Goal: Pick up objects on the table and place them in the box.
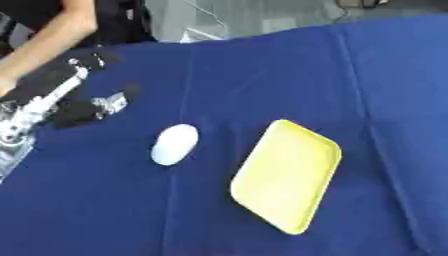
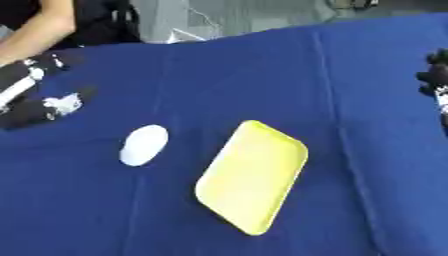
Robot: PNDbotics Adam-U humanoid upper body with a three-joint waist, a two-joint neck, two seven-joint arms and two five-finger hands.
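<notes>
We see bare blue cloth [image 1: 262, 65] on all sides of the yellow tray [image 1: 287, 175], which lies tilted near the middle. The white oval object [image 1: 174, 144] lies just left of it, apart. Our left hand [image 1: 92, 107] hangs at the far left, above the cloth; we cannot tell its fingers' state. Our right hand [image 2: 435, 80] shows at the right edge, fingers likewise unclear.
</notes>
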